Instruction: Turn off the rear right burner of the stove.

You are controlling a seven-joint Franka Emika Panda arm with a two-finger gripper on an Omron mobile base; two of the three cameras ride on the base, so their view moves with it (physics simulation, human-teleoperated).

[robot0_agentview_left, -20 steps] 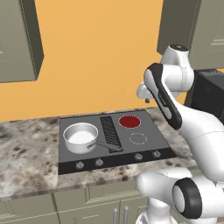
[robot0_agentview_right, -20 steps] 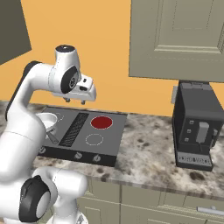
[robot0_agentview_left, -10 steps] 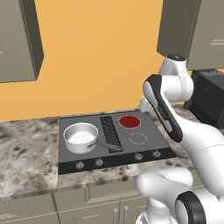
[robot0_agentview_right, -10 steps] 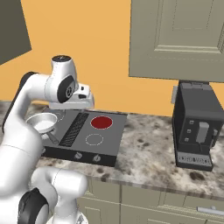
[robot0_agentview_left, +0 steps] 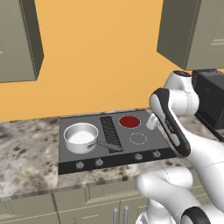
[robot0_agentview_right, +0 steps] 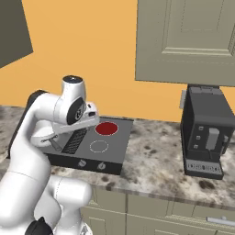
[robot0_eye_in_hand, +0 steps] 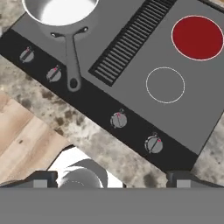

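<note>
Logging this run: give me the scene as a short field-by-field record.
stove: flat dark cooktop set in the stone counter
rear right burner: glowing red
front right burner: white ring, not glowing
knobs: four along the front band
pot: on the stove's left side, handle toward the knobs
claw: above the knobs, touching nothing

The pan (robot0_eye_in_hand: 60, 13) was cut off at the hand view's top edge; knob (robot0_agentview_left: 156, 154) markings were perhaps too small to read.
</note>
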